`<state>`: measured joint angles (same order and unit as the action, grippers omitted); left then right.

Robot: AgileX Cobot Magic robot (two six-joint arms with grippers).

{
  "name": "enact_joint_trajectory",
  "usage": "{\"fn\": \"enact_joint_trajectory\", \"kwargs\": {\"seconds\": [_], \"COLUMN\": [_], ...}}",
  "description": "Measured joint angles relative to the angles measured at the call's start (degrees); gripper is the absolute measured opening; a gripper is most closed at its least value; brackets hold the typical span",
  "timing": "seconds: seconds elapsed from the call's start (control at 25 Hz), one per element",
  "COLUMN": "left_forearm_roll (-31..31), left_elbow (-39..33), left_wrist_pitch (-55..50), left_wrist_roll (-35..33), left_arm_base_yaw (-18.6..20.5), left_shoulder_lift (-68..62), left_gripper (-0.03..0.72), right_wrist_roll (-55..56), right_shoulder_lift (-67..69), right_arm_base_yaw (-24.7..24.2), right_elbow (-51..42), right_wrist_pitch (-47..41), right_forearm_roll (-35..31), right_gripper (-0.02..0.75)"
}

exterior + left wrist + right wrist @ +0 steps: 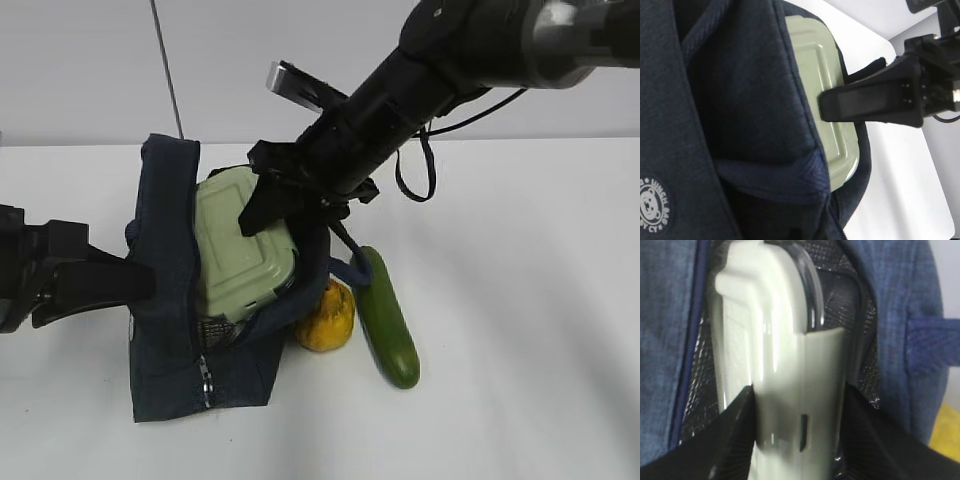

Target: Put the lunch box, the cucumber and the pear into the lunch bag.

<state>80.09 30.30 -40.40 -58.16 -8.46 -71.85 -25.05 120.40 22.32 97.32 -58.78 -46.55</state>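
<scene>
White tabletop point(520, 300): right end effector point(800, 440) grips lunch box point(240, 255) inside lunch bag point(165, 300) — left end effector point(110, 283) closed on bag's edge; pear point(327, 318), cucumber point(388, 318) lie beside.

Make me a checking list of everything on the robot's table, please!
Surface: white table, bare parts look clean.
Job's things: lunch box partly inside the open lunch bag; pear and cucumber lie on the table to the bag's right, pear touching the bag.
Clutter: nothing seen.
Grippers: right gripper has its jaws closed on the lunch box's sides; left gripper is shut, at the bag's left edge.
Cables: black cable loops under the right arm.
Surroundings: plain grey wall.
</scene>
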Motion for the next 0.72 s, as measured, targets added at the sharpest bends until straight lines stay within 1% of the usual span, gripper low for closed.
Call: {"fn": "enact_joint_trajectory", "kwargs": {"seconds": [0.12, 0.28, 0.4, 0.6, 0.72], "left_forearm_roll": [0.0, 0.0, 0.0, 0.0, 0.0], "left_elbow": [0.0, 0.0, 0.0, 0.0, 0.0], "left_wrist_pitch": [0.0, 0.13, 0.29, 0.29, 0.24], "left_wrist_roll": [-0.23, -0.6, -0.64, -0.64, -0.64], "left_arm_base_yaw": [0.0, 0.0, 0.0, 0.0, 0.0], "left_shoulder_lift": [0.0, 0.0, 0.0, 0.0, 0.0], "left_gripper": [-0.015, -0.015, -0.015, -0.015, -0.015], "right_wrist_roll": [0.37, 0.41, 0.51, 0.76, 1.27], "right_shoulder_lift": [0.45, 0.45, 0.93, 1.44, 1.44], "right_arm_base_yaw": [0.82, 3.9, 5.51, 6.02, 6.24], "right_elbow": [0.12, 0.34, 0.48, 0.48, 0.48], "right_wrist_pitch": [1.61, 4.12, 5.08, 6.54, 6.76], "right_forearm_roll": [0.69, 3.54, 4.0, 5.17, 7.28], "right_gripper": [0.368, 0.368, 0.368, 0.369, 0.388]}}
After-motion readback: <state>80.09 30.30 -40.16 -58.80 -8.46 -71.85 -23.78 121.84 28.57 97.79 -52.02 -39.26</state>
